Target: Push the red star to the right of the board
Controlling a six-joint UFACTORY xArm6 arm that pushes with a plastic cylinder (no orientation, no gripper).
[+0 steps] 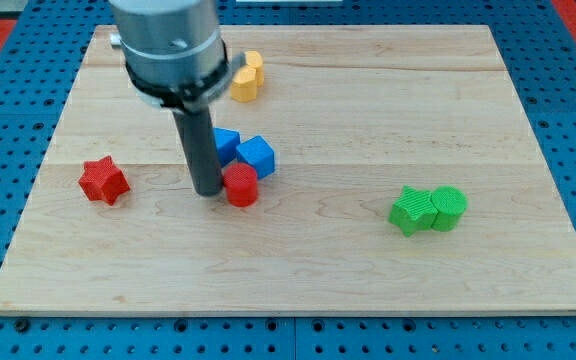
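Observation:
The red star [104, 181] lies near the view's left edge of the wooden board [298, 270]. My tip [208, 191] rests on the board about a hundred pixels to the star's right, apart from it. The tip stands right beside a red cylinder-like block [241, 185], on its left side. Two blue blocks [255, 155] [226, 141] sit just above the red cylinder, one partly hidden behind the rod.
A yellow block [247, 77] lies near the view's top, right of the arm's body. A green star-like block [411, 210] and a green cylinder [449, 207] touch each other at the view's right. A blue perforated table surrounds the board.

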